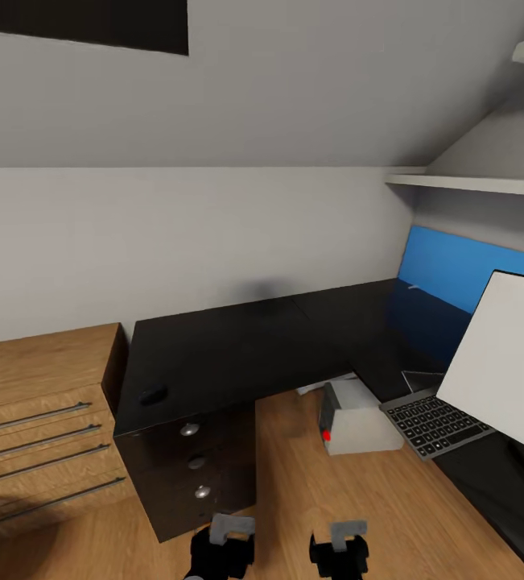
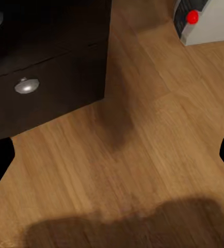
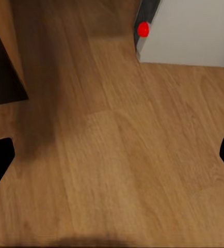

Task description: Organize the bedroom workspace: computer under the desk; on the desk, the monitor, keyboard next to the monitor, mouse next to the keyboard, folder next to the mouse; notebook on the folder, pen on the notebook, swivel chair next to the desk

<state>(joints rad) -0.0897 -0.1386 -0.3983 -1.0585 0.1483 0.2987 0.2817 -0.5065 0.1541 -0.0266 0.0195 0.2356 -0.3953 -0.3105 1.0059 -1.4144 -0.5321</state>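
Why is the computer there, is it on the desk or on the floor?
On the floor. The computer stands upright on the wooden floor, in the desk's corner, beside the keyboard.

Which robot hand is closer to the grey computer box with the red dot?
Right. The right gripper sits just below the computer; the left gripper is farther aside.

Bare wooden floor (image 1: 310,491) is left open between the desk (image 1: 237,346) drawers and the computer (image 1: 358,419) beneath the desk's corner.
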